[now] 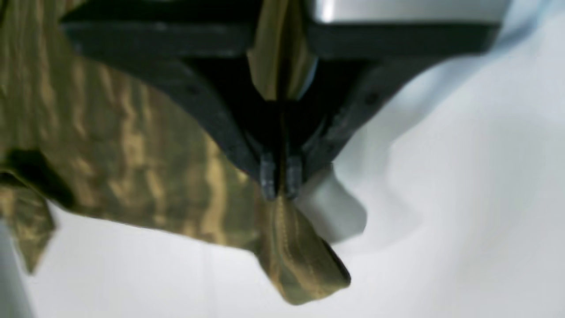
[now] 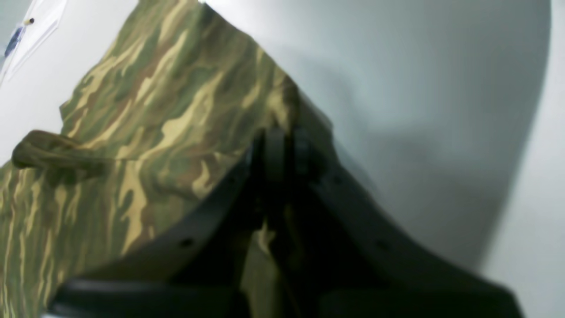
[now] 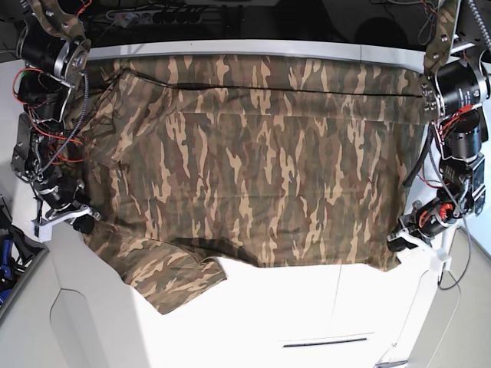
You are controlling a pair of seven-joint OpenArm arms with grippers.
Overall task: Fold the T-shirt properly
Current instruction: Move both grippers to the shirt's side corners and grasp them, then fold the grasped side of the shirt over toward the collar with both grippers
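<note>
The camouflage T-shirt (image 3: 253, 161) lies spread wide across the white table (image 3: 322, 314), stretched between both grippers. A sleeve (image 3: 173, 280) sticks out at the lower left of the base view. My left gripper (image 3: 399, 244) is at the shirt's lower right corner. In the left wrist view it (image 1: 280, 183) is shut on a fold of the cloth (image 1: 110, 145), which hangs below the fingertips. My right gripper (image 3: 83, 224) is at the shirt's left edge. In the right wrist view it (image 2: 282, 145) is shut on the shirt's edge (image 2: 167, 101). The collar is not in view.
A dark background runs along the back edge of the table. Blue items (image 3: 6, 261) sit at the far left. A narrow slot (image 3: 326, 341) marks the table's front part. Both arm bases stand at the table's sides.
</note>
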